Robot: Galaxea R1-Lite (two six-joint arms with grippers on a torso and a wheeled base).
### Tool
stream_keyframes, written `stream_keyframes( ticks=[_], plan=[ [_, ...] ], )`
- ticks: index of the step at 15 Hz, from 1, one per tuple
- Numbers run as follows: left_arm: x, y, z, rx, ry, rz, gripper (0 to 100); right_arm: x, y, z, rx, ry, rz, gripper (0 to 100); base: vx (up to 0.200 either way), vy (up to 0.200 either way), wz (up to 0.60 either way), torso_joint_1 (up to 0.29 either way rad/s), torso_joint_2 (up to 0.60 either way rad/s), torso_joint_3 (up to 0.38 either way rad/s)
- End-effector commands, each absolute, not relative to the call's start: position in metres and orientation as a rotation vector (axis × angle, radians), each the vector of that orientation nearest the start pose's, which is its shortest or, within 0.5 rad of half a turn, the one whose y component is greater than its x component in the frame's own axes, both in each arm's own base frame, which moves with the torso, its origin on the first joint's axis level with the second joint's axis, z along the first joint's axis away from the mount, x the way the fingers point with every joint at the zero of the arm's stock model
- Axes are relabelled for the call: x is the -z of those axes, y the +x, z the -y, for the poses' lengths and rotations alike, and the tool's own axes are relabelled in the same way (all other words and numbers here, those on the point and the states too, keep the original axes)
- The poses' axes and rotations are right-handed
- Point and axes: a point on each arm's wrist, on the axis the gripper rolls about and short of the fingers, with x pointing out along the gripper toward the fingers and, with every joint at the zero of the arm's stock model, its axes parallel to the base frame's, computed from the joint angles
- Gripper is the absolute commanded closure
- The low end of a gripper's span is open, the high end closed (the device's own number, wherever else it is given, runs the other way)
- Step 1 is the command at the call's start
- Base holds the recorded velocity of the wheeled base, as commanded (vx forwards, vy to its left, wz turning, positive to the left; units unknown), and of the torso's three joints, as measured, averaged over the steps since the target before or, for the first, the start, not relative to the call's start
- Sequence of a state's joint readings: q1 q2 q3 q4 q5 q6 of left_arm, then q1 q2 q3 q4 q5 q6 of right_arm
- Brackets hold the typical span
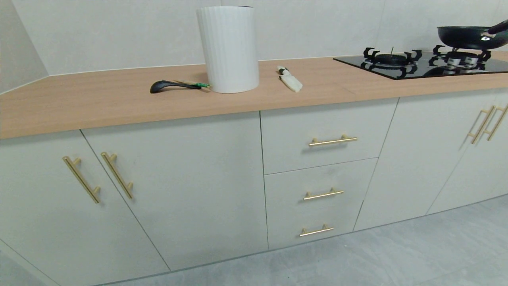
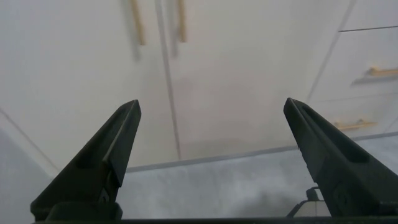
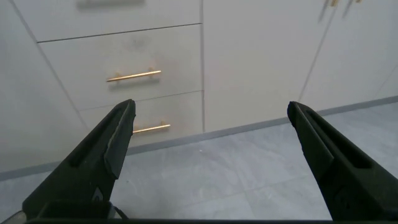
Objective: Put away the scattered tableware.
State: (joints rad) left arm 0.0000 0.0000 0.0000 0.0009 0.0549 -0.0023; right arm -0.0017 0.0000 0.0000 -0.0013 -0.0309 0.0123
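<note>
On the wooden countertop stands a tall white ribbed container. Left of it lies a black ladle, with green-tipped chopsticks beside its handle. Right of the container lies a pale knife-like utensil with a dark band on its handle. My left gripper hangs open low in front of the two cupboard doors, nothing between its fingers. My right gripper is open too, low before the lower drawers, holding nothing.
A black gas hob with a dark frying pan sits at the right end of the counter. Below are grey cabinet doors and three drawers with gold bar handles. Grey tiled floor lies before the cabinets.
</note>
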Motion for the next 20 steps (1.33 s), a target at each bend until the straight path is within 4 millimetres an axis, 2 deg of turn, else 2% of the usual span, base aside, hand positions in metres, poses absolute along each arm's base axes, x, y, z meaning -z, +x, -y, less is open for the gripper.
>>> stream_keyframes(
  ticks=[1, 13, 14, 16, 18, 19, 20],
  plan=[
    [-0.075, -0.023, -0.001, -0.055, -0.003, -0.001, 0, -0.076, -0.023, 0.001, 0.032, 0.011, 0.002, 0, 0.000, -0.200, 0.00, 0.002, 0.01, 0.046],
    [-0.075, -0.023, -0.001, -0.055, -0.006, 0.000, 0, -0.076, -0.023, 0.000, 0.003, -0.020, 0.002, 0, 0.017, 0.000, 0.00, 0.001, 0.00, 0.004],
    [-0.075, -0.023, -0.001, -0.055, -0.008, 0.000, 0, -0.078, -0.023, 0.000, 0.005, 0.005, 0.025, 0, 0.000, 0.000, 0.00, 0.000, 0.00, 0.000],
    [-0.076, -0.023, -0.001, -0.055, -0.018, 0.002, 0, -0.097, -0.025, 0.000, 0.004, 0.019, 0.212, 0, 0.000, 0.000, 0.00, 0.000, 0.00, 0.000],
    [-0.076, -0.023, -0.001, -0.054, -0.009, 0.002, 0, -0.106, -0.026, -0.003, -0.140, -0.056, 0.189, 0, 0.000, 0.000, 0.00, 0.000, 0.00, 0.000],
    [-0.075, -0.023, -0.001, -0.048, 0.018, 0.000, 0, -0.112, -0.022, -0.006, -0.316, -0.064, 0.050, 0, 0.000, 0.000, 0.00, 0.000, 0.00, 0.000],
    [-0.075, -0.023, -0.001, -0.048, 0.020, 0.000, 0, -0.114, -0.018, -0.007, -0.350, -0.061, -0.035, 0, 0.000, 0.000, 0.00, 0.000, 0.00, 0.000]
  ],
)
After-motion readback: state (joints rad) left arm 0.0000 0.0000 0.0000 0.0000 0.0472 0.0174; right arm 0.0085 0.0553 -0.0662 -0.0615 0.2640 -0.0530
